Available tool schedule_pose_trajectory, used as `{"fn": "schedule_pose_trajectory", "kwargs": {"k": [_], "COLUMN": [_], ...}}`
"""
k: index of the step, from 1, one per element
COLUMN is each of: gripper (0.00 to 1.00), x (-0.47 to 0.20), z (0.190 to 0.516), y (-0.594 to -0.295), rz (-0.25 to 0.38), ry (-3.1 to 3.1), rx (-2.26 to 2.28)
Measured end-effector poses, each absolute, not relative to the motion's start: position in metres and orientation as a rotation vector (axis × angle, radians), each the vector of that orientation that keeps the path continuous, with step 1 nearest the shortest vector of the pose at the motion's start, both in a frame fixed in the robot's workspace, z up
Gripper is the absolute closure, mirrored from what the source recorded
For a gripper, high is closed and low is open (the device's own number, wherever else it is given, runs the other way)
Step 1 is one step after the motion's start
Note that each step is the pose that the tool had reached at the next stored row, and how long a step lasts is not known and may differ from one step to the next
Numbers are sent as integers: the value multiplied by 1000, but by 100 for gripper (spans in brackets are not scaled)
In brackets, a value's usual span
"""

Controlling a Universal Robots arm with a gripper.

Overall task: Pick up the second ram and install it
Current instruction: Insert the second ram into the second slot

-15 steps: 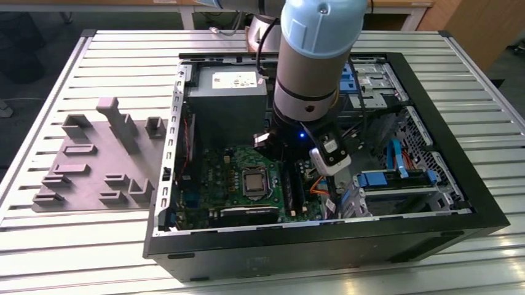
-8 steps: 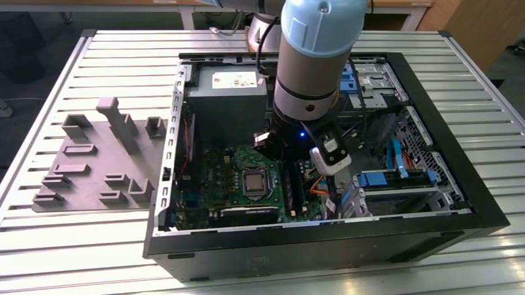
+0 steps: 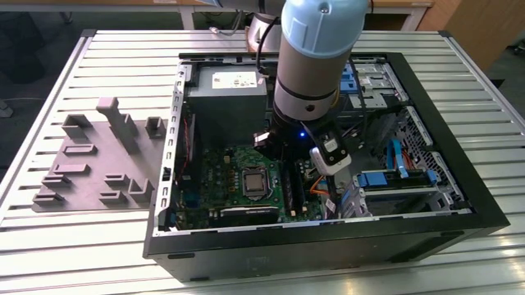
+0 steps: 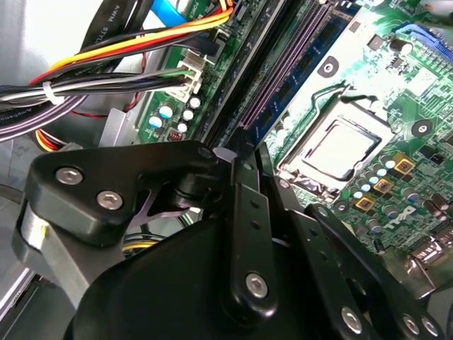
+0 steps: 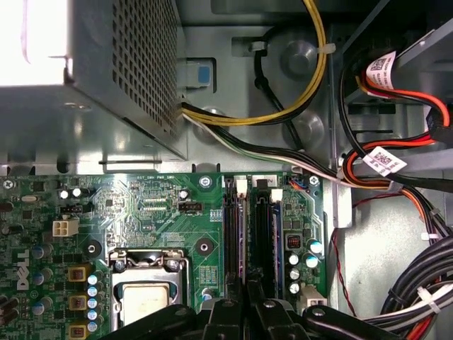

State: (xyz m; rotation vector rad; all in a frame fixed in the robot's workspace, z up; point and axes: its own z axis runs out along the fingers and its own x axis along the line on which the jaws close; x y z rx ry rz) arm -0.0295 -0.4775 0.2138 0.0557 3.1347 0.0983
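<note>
The arm (image 3: 316, 61) reaches down into an open computer case (image 3: 328, 246) that lies on its side on a slatted metal tabletop (image 3: 82, 246). Its wrist hangs over the green motherboard (image 3: 221, 172), just to the exterior view's right of the processor socket (image 3: 255, 182).

In both wrist views the pincer (image 5: 248, 312) (image 4: 241, 152) sits low over the long black memory slots (image 5: 263, 241) (image 4: 283, 78), in line with them. It is nearly closed, but its black linkage partly covers its tip, so I cannot tell whether it is pinching anything. Any contact between the second ram and the pincer is lost among the dark slot rails, so I cannot say whether it is held or seated.

The metal power supply box (image 3: 225, 92) fills the far part of the case. Bundled cables (image 5: 396, 170) in black, red and yellow run beside the slots. On the tabletop at the exterior view's left, right beside the case, lies a grey ridged fixture plate (image 3: 90, 166).
</note>
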Motion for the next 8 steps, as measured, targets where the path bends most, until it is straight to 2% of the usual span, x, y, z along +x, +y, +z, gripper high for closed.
{"fn": "schedule_pose_trajectory", "kwargs": {"k": [8], "gripper": [86], "x": [-29], "z": [214], "y": [-477], "rz": [99], "ry": [3135], "rx": [52]}}
